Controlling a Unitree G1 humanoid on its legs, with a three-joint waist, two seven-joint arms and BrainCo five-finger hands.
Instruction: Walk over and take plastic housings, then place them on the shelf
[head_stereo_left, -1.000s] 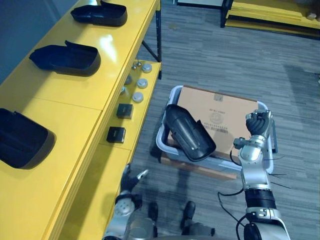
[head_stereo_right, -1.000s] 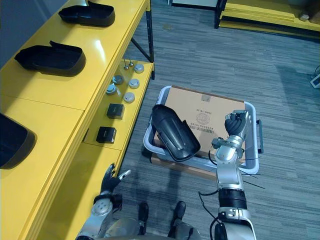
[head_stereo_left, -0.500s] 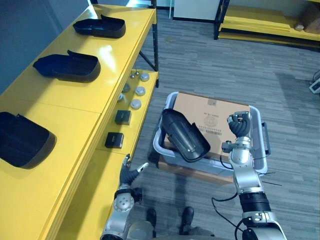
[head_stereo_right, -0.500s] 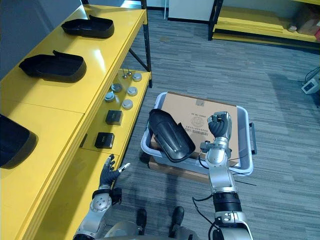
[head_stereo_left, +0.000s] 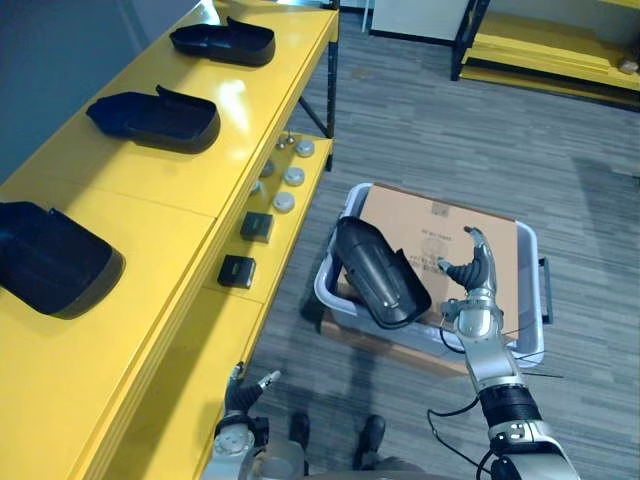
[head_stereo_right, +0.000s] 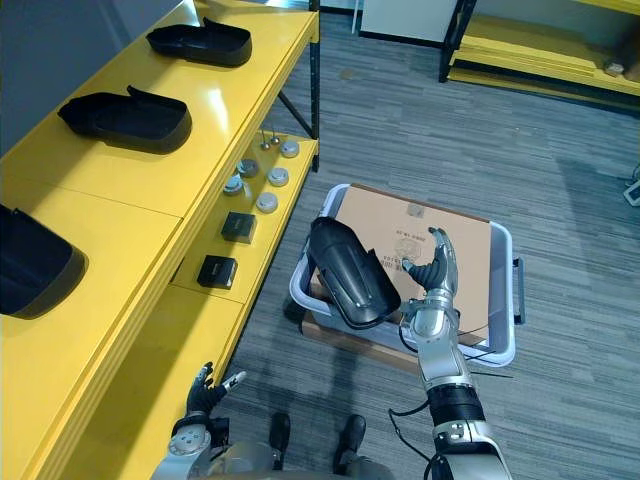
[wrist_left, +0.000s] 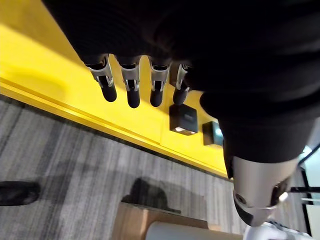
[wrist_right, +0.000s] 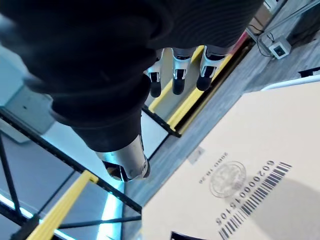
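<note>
A glossy, curved black plastic housing rests on smooth brown cardboard.

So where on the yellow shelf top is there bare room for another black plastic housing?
Bare: the yellow shelf top between the nearest black plastic housing and the middle housing, and its near end, this side of the nearest one. Crowded: the far part of the lower ledge, with silver round parts and two small black boxes.

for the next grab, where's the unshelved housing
In the left eye view the plastic housing lies on the cardboard box in the grey bin, left of the right robot hand.
</note>
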